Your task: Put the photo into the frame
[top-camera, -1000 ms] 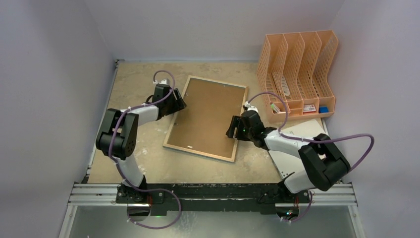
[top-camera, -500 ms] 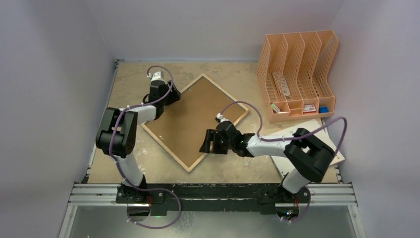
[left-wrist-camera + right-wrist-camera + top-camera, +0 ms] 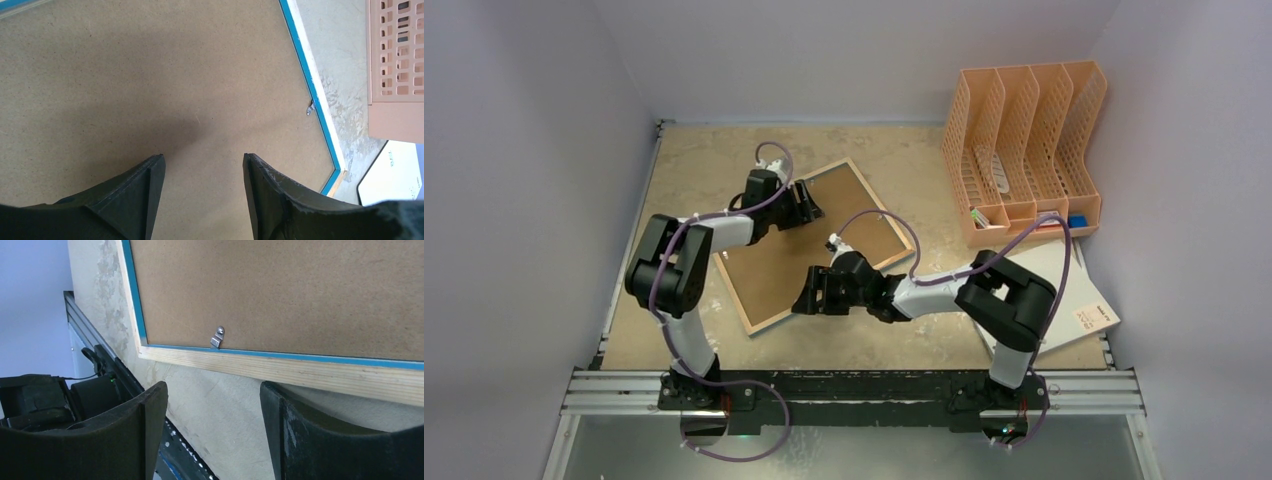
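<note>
The frame (image 3: 864, 175) lies face down on the table, turned askew, with the brown backing board (image 3: 764, 270) in it. Its cyan inner edge (image 3: 310, 85) and pale wood rim (image 3: 325, 372) show in the wrist views, with a small metal clip (image 3: 217, 337). My left gripper (image 3: 812, 208) is open and empty over the board (image 3: 150, 75) near the far edge. My right gripper (image 3: 802, 300) is open and empty just off the frame's near rim, seen from the right wrist (image 3: 212, 387). The photo is not in view.
A peach file organiser (image 3: 1024, 140) stands at the back right, also in the left wrist view (image 3: 395, 65). A white sheet (image 3: 1064, 280) lies at the right under the right arm. The metal rail (image 3: 100, 365) runs along the table's near edge.
The frame with its backing board has swung clockwise on the table. My right gripper has moved left along its near side; my left gripper has moved right at its far side.
</note>
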Robot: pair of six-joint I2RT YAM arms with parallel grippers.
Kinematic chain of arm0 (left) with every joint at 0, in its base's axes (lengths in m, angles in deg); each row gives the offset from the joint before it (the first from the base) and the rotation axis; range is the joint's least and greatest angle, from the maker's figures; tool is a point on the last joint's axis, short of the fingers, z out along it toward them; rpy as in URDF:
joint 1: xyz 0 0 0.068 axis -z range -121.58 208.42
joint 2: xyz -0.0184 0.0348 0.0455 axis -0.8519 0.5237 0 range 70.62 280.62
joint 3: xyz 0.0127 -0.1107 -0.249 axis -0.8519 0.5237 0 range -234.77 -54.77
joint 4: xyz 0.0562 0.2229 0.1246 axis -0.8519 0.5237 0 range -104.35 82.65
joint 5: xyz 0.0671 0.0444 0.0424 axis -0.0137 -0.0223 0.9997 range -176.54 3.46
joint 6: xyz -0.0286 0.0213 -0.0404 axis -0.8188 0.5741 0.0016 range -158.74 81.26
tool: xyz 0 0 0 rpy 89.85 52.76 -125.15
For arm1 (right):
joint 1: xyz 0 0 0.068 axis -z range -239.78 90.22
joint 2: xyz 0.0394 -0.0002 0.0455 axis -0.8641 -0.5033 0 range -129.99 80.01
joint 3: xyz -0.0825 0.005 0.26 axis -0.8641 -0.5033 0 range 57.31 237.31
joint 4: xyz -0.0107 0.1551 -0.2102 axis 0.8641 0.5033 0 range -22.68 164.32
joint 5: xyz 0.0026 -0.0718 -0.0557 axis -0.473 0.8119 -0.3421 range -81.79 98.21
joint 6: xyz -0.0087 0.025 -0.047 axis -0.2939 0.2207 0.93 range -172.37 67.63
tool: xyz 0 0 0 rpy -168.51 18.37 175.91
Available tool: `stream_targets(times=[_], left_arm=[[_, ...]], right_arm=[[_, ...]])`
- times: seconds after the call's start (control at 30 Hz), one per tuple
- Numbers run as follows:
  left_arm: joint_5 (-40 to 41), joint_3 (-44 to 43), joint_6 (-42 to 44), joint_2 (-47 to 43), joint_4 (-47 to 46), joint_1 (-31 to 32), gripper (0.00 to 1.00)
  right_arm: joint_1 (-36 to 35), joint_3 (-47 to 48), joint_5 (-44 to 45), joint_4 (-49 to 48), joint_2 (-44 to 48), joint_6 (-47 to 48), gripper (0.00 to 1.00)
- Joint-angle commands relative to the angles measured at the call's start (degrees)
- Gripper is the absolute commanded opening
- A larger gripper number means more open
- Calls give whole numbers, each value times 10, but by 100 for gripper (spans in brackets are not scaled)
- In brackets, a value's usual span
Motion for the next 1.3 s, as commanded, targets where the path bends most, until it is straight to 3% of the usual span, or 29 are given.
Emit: stream_targets(times=[0.0,0.2,0.33,0.5,0.63,0.83,1.03,1.27], left_arm=[[5,-13,10,-31,58,-7,62],[101,-3,4,-134,124,-20,65],[222,52,-35,-228,194,-24,66],[311,140,-82,-360,254,-25,67],[366,195,-135,-455,304,-25,67],[431,242,-204,-482,381,-29,66],[355,272,-182,-436,321,-48,74],[240,304,-151,-409,251,-51,67]], right_arm=[[-3,-11,36,13,41,3,71],[-3,0,70,55,98,39,72],[-2,12,120,114,144,41,72],[6,40,210,133,183,52,74],[34,89,175,118,154,72,73],[47,163,123,104,87,101,70],[53,183,92,104,45,97,69],[64,233,34,128,-16,131,70]])
